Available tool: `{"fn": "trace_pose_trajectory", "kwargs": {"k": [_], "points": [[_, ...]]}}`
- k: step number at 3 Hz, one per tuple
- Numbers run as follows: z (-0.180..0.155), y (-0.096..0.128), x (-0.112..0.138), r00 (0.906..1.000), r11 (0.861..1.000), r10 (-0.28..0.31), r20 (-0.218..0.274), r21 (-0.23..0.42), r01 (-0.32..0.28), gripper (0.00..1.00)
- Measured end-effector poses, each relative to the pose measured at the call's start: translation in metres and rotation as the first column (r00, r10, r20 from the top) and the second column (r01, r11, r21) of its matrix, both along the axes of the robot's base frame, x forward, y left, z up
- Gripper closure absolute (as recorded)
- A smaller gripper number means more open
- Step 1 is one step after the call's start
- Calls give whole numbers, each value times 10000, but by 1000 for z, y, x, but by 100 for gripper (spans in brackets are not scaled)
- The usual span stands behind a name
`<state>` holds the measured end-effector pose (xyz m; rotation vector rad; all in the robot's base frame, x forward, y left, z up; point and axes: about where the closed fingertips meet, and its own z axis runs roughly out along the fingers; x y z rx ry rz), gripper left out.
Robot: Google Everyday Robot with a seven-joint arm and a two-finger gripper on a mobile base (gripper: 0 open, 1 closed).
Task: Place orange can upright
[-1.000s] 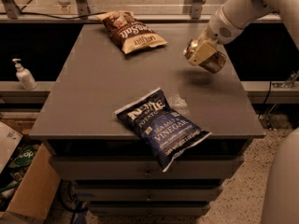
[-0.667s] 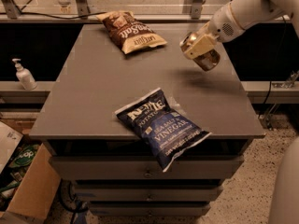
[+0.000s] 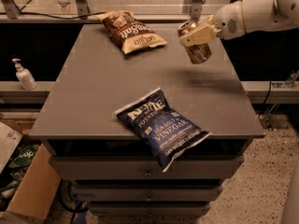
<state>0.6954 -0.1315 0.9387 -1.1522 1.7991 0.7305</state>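
The orange can (image 3: pixel 198 50) is held in the air above the right rear part of the grey table (image 3: pixel 93 92), tilted, with its silver top up and to the left. My gripper (image 3: pixel 197 34) comes in from the upper right on a white arm and is shut on the can near its top. The can does not touch the table; its shadow lies on the surface below it.
A brown chip bag (image 3: pixel 131 31) lies at the table's back centre. A blue sea salt and vinegar chip bag (image 3: pixel 161 126) lies at the front edge, overhanging it. A hand sanitiser bottle (image 3: pixel 23 74) stands on a ledge to the left. A cardboard box (image 3: pixel 28 190) sits on the floor at left.
My gripper has carried the can upward and to the left, farther above the table. The can has turned more toward upright. The chip bags have not moved.
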Motion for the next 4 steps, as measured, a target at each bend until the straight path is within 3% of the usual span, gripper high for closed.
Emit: {"fn": "trace_pose_trajectory", "kwargs": {"k": [1, 3, 4], "points": [[0, 5, 4, 9998, 9870, -185, 25, 1595, 179, 100], [-15, 5, 6, 9987, 9474, -405, 325, 3190, 281, 100], [-25, -1, 4, 9952, 9284, -239, 946, 3713, -130, 100]]}}
